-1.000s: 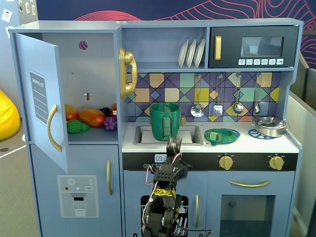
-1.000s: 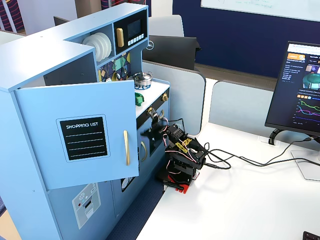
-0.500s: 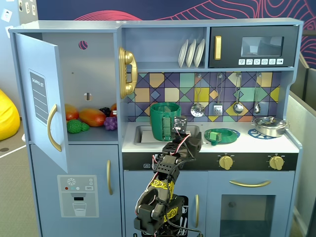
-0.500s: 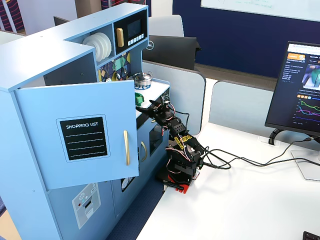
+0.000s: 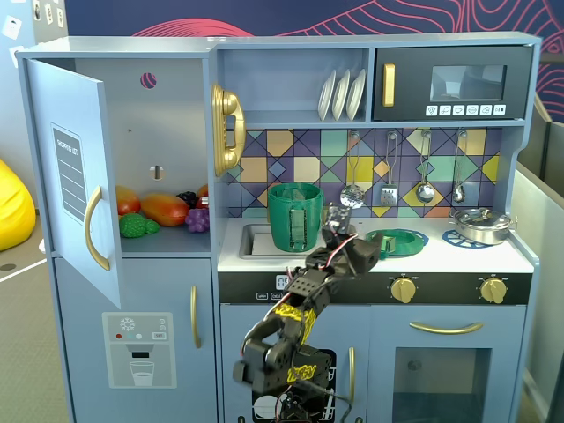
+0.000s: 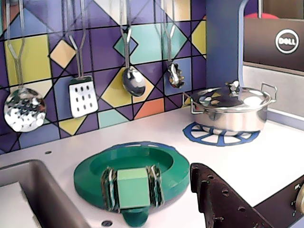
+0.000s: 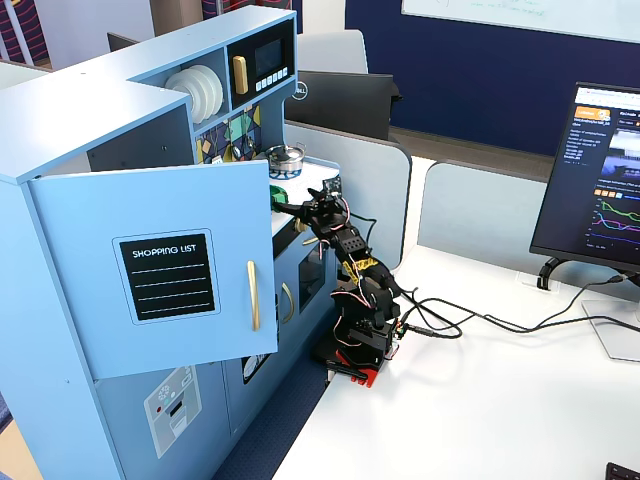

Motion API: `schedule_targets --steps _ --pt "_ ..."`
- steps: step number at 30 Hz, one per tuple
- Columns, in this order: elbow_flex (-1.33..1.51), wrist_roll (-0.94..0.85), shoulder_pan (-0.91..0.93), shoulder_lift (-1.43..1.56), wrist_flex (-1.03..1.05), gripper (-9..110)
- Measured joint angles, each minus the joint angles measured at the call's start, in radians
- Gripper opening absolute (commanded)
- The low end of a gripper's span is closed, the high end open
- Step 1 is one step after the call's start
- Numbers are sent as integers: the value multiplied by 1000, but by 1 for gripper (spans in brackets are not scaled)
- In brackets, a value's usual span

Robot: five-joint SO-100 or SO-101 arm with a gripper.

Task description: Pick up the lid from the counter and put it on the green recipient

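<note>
Jaws cannot be read as open or closed in any view; in the wrist view only one dark, toothed finger [image 6: 223, 199] rises from the lower right of the frame, just right of the lid and not touching it, holding nothing visible; in a fixed view the gripper [image 5: 339, 231] sits at centre frame between the pot and the lid.

Lowest centre of the wrist view holds the lid [image 6: 130, 173]: a flat, round, dark green disc with a raised rim and a shallow dished middle; its pale green block knob stands at the near edge, flanked by ribbed green pieces; it lies flat on the white counter [image 6: 266, 161], over a blue printed burner ring whose edge peeks out behind it; in a fixed view the lid [image 5: 401, 240] lies right of centre.

Left of the gripper in that fixed view, the green recipient [image 5: 295, 216] stands upright in the sink [image 5: 251, 240], tall and dark green with a flared rim and a ribbed handle facing the camera, uncovered.

At the right of the wrist view a shiny silver pan [image 6: 232, 107] with its own lid sits on another blue ring; along the tiled backsplash at upper left hang a skimmer [image 6: 23, 109], a slotted spatula [image 6: 83, 95] and a ladle [image 6: 133, 80].
</note>
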Motion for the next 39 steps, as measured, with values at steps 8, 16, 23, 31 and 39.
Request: schedule_targets --steps 8,16,23,31,39 --pt "-31 0 0 -183 -112 52" --pt "-80 -15 -14 -351 -209 51" --pt "-109 -38 -43 -477 -291 50" --pt "-163 -52 -46 -581 -325 49" --pt "-207 -52 -46 -655 -348 48"
